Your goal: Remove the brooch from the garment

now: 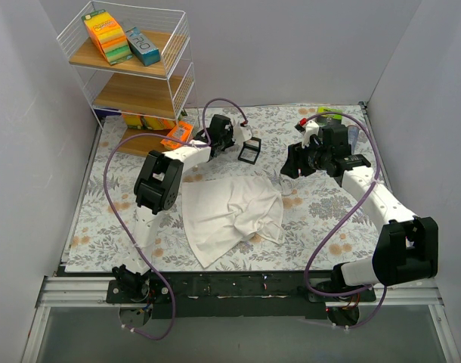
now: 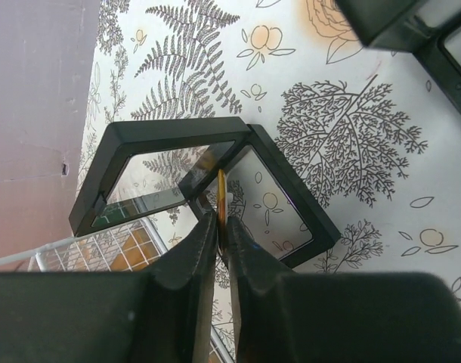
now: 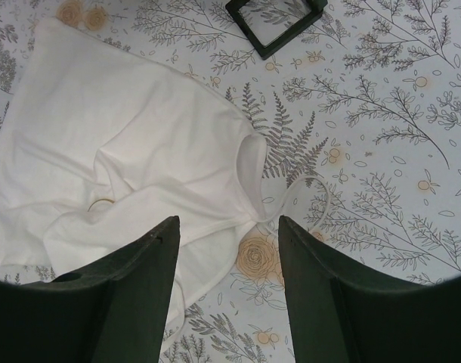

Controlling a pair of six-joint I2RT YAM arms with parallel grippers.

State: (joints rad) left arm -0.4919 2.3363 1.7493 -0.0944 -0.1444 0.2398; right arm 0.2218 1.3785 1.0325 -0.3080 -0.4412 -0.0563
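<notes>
At the edge of the garment (image 1: pixel 230 212) the right gripper (image 3: pixel 227 227) hangs partly open, empty. Just past it, over the black box (image 2: pixel 170 130), the left gripper (image 2: pixel 221 219) is pinched tight on a gold sliver, probably the brooch (image 2: pixel 222 193) edge-on. Held so thinly, it could twist free and miss the box.

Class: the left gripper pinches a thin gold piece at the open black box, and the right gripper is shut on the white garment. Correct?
No. The right gripper is open above the white garment, gripping nothing, as the right wrist view shows. The left gripper does pinch the thin gold piece at the black box.
</notes>
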